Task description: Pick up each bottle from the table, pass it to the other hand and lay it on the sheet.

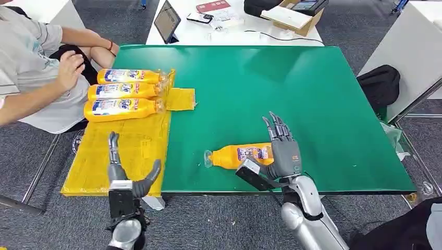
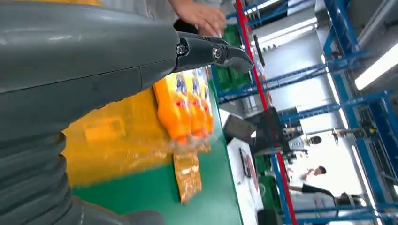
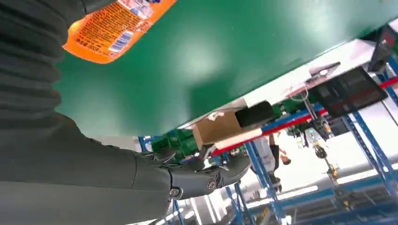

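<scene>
So far three bottles lie on the yellow sheet. One bottle remains on the green worktop, just beside my right hand, fingers spread, not gripping. My left hand waits spread, holding nothing.

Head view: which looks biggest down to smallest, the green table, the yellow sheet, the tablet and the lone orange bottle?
1. Green table.
2. Yellow sheet.
3 and 4. Orange bottle by the right hand and tablet: unsure. The tablet stands farther away and angled, so its look may mislead.
</scene>
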